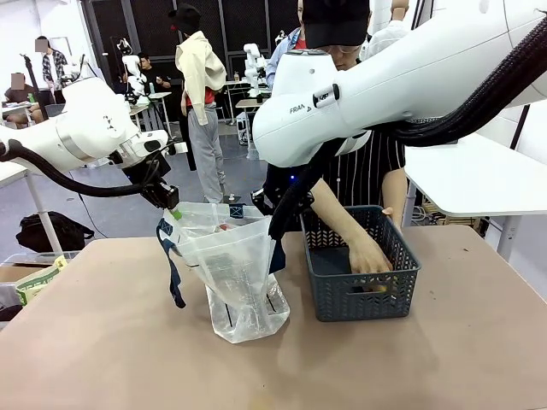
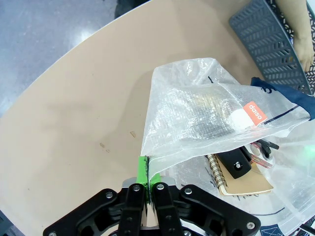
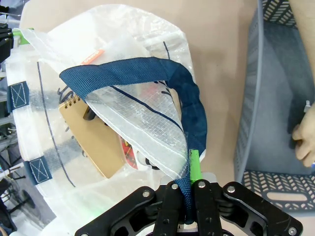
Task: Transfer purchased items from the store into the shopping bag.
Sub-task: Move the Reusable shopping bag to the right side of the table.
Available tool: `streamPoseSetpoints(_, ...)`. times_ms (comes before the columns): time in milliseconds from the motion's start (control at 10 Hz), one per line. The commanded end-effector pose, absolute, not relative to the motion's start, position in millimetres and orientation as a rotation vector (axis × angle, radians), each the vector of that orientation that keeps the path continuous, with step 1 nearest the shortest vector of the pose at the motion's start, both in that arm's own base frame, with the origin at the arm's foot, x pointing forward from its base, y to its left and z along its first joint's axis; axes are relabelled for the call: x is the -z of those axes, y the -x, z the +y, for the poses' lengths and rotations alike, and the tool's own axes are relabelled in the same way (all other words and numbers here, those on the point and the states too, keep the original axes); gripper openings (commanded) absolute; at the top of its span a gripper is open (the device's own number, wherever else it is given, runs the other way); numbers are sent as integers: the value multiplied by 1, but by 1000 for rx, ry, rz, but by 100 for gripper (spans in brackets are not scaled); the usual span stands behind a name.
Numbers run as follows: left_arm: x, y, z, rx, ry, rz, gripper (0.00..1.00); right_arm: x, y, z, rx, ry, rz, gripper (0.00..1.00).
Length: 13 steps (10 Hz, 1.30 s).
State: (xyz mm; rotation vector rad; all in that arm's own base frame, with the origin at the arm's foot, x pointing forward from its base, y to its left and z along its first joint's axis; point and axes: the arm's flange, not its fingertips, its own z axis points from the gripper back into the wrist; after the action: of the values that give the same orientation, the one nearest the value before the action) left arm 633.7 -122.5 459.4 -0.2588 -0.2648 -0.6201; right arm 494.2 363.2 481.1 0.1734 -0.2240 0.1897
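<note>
Beige tabletop (image 1: 102, 342) carries the shopping bag (image 1: 235, 273), an orange "daiso" tag (image 2: 255, 114) showing through its plastic. I see my left gripper (image 2: 147, 173) pinching its rim and my right gripper (image 3: 187, 177) clamping its navy strap (image 3: 133, 71).

This looks like a robotics lab or test hall, an open workroom rather than a real shop. Two white robot arms, the left arm (image 1: 85, 128) and the right arm (image 1: 402, 85), carry thick black cable bundles (image 1: 51, 178) over a plain brown table (image 1: 102, 342). Behind the left gripper (image 1: 173, 212) spreads a glossy grey floor (image 1: 111, 213), which the left wrist view also shows past the table's edge. Farther back beyond that gripper, people (image 1: 53, 64) sit and stand at work tables in front of dark wall panels (image 1: 231, 26). Well to the gripper's right stands a white table (image 1: 479, 184). Below and left of the gripper, a black bag (image 1: 47, 231) lies on the floor near a clear storage bin (image 1: 26, 265).
</note>
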Motion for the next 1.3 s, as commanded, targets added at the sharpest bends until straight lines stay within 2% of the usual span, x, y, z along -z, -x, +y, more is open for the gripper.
streamPoseSetpoints(0,-461,-631,-118,612,251,-264,0,-481,-495,360,-181,-185,-217,0)
streamPoseSetpoints(1200,-461,-631,-118,612,251,-264,0,-481,-495,360,-181,-185,-217,0)
